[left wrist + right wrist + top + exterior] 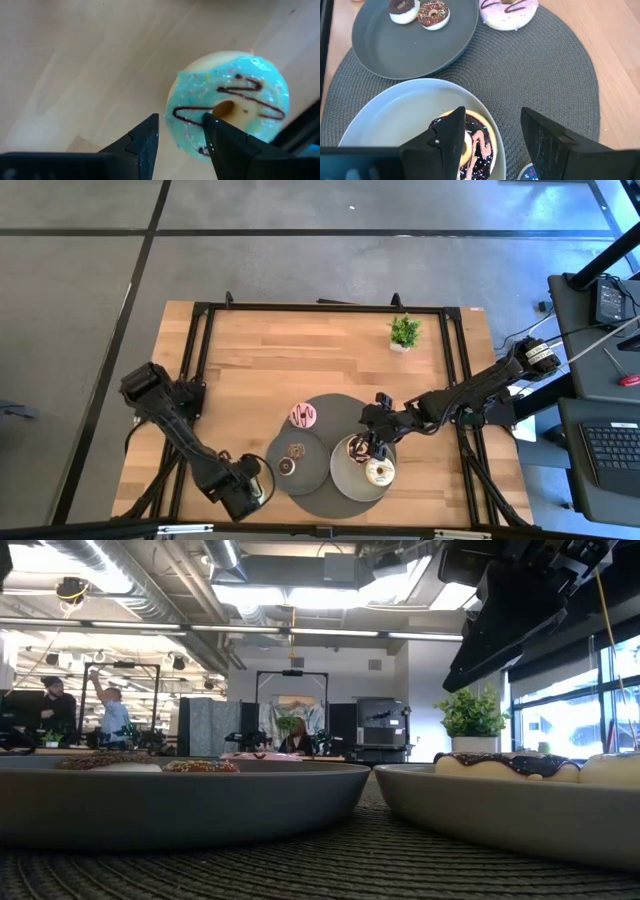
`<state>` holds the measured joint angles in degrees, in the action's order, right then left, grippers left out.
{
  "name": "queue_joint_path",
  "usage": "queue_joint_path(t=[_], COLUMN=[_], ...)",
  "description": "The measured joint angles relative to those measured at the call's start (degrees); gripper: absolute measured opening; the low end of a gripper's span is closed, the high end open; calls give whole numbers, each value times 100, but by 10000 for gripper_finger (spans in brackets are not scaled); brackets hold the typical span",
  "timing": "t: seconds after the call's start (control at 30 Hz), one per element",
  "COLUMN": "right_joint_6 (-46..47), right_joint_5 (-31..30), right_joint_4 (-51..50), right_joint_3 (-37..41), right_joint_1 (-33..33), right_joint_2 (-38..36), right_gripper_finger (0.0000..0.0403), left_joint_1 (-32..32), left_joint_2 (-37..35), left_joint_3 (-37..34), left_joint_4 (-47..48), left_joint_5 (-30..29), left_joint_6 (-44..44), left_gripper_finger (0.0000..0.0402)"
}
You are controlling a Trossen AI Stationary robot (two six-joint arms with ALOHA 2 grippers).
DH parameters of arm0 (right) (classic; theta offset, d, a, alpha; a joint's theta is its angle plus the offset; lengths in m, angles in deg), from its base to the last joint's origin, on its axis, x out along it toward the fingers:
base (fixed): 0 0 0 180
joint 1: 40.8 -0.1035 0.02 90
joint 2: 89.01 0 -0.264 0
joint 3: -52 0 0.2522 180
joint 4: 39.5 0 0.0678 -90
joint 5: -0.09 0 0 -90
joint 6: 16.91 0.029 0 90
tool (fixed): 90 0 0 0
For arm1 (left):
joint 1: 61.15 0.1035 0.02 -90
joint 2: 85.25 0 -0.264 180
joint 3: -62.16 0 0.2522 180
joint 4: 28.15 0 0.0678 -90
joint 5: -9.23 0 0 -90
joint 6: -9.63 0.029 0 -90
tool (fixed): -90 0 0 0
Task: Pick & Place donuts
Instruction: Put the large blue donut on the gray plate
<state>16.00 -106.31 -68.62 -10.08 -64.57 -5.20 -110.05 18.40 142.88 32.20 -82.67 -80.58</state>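
Left pincer (180,145) and right pincer (492,140) both parted, pointing down.

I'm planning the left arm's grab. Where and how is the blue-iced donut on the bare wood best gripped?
Probably across one side of the ring, from straight above. The blue-iced donut lies flat on the table, icing up, so one finger could go into its open centre hole and the other outside the rim. The left gripper hangs over it, fingers open, one already near the hole.

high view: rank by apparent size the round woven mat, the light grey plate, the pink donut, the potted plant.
Largest to smallest:
1. Round woven mat
2. Light grey plate
3. Potted plant and pink donut: too close to rank; the plant's spread of leaves looks about as wide as the donut.
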Motion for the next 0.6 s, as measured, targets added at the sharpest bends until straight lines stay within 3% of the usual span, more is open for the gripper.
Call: queue_joint_path(t=[0.23,0.5,0.6], right_joint_6=[-17,-17,-17], right_joint_5=[-1,0,0], right_joint_4=[20,20,18], right_joint_3=[0,0,0], right_joint_1=[0,0,0], right_joint_2=[0,0,0], right_gripper_finger=[193,193,193], left_joint_1=[116,139,140], left_joint_2=[98,-85,-281], left_joint_3=[0,0,2], left_joint_4=[-61,-57,-54], left_joint_5=[130,338,310], left_joint_6=[47,346,336], left_gripper_finger=[119,18,10])
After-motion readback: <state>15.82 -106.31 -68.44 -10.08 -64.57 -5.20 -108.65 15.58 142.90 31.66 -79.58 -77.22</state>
